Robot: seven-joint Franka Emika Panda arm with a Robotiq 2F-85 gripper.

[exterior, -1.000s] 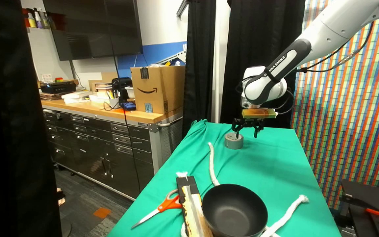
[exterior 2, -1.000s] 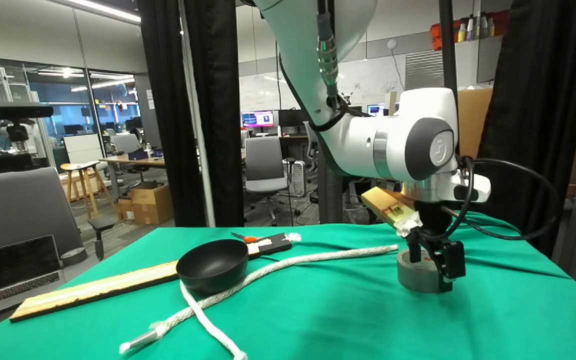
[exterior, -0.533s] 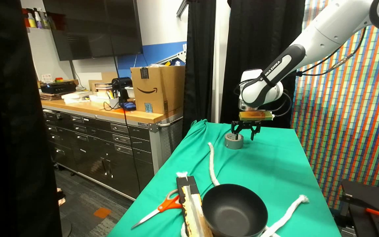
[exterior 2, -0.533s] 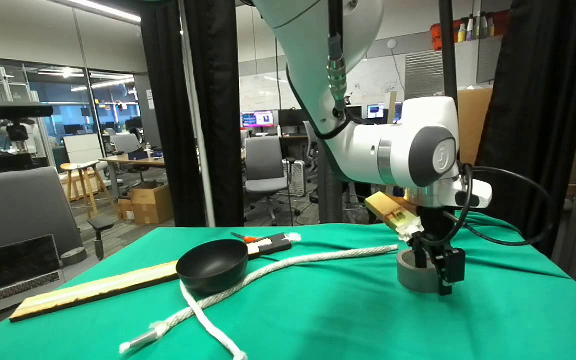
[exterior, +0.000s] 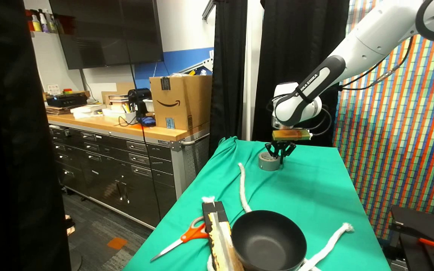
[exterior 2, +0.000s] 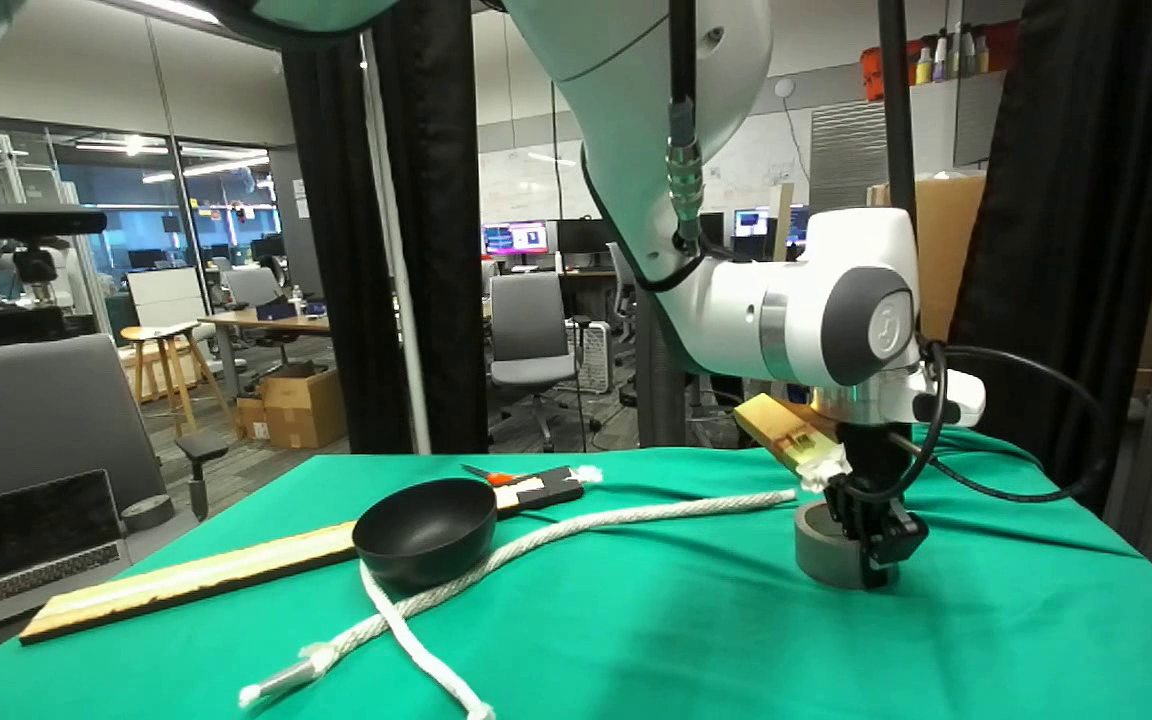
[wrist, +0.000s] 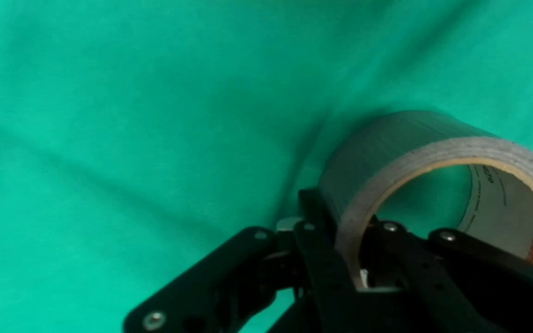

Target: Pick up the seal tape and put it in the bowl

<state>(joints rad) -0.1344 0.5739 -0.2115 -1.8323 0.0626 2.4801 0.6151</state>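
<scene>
Green fabric tablecloth point(exterior: 315, 199): We see creases across it and bunched fabric at a far corner.
Round black bowl point(exterior: 269, 244): We find it beside a long pale wooden plank point(exterior 2: 216, 570) and a white braided rope point(exterior 2: 626, 518).
Round grey tape roll point(exterior 2: 829, 560): It rests on the tablecloth, well apart from the bowl.
Black two-fingered gripper point(wrist: 347, 226): We observe its fingers closing on the wall of the tape roll, inside and outside the ring.
Room: We note black fabric curtains point(exterior: 230, 75), a brown cardboard box point(exterior: 181, 101) on a wood-topped workbench point(exterior: 168, 133), and a multicoloured grid backdrop point(exterior: 394, 131).
</scene>
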